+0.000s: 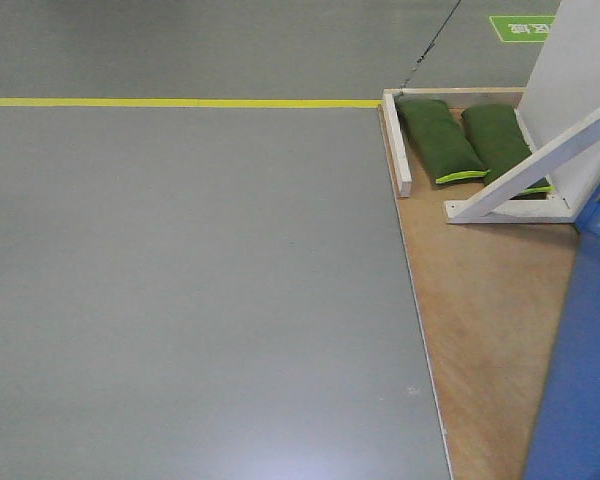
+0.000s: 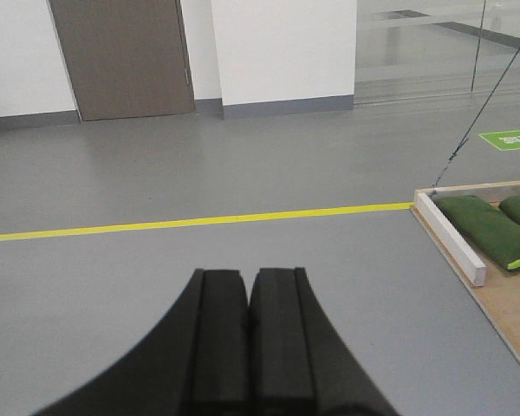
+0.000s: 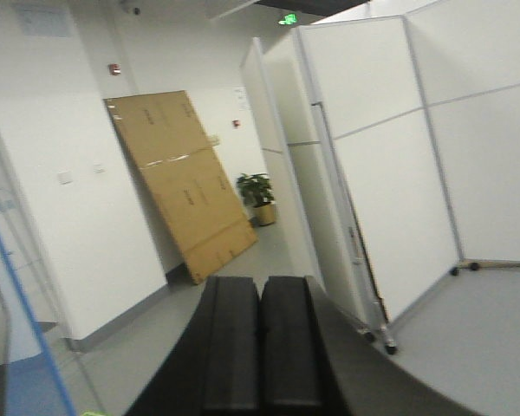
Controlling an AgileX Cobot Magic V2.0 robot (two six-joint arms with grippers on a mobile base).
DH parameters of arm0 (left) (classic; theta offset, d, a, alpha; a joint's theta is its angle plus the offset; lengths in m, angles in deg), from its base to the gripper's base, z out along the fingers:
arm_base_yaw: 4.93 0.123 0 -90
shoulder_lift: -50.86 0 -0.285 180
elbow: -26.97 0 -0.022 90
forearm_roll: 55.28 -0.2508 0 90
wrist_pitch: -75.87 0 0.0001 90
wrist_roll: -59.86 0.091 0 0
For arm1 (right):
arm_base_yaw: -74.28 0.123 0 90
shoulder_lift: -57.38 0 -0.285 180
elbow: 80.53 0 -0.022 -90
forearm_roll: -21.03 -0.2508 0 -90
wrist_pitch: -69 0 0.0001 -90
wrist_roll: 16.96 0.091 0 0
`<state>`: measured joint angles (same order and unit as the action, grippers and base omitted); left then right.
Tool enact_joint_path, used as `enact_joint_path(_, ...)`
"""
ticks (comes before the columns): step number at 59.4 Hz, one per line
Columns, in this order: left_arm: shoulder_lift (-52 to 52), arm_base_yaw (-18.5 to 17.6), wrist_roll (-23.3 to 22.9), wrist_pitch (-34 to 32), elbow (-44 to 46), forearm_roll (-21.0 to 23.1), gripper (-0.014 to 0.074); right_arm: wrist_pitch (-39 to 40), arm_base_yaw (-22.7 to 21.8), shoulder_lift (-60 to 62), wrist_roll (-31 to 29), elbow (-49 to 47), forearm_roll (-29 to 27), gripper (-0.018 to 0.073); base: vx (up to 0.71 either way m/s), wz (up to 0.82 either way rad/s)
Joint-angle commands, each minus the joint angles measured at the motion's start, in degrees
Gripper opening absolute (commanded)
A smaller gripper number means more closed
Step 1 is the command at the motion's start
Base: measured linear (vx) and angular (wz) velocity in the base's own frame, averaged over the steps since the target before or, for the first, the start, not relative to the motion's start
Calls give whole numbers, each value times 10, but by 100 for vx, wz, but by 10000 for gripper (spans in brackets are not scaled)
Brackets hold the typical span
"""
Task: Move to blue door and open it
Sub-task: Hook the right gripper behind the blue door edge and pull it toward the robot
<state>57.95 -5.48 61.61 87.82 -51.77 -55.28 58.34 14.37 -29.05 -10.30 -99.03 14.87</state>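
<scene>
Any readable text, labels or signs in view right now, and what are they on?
Nothing can be read.
Green floor marking: white characters, too blurred.
Green overhead sign: too small.
Leaning cardboard panel: faint print, unreadable.

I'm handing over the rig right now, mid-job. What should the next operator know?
Left gripper shut, empty. Right gripper shut, empty. The blue door shows at the front view's lower right, beside the white frame on the wooden platform; its handle is out of view. Approach nearly done; door untouched. Remaining: turn toward the door, find the handle, open it.
</scene>
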Motion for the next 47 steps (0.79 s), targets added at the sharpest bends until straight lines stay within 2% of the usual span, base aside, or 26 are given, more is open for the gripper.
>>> enact_joint_path(1,-7,-4,-2,-48,-3,0,70,38,57,46,-1,-23,-18,-8,0,0)
enact_joint_path(16,-7,-4,-2,-48,-3,0,70,-7,209,55,-1,-23,-18,-8,0,0)
enact_joint_path(47,-7,-4,-2,-48,-3,0,70,-38,506,31,-1,-23,-18,-8,0,0)
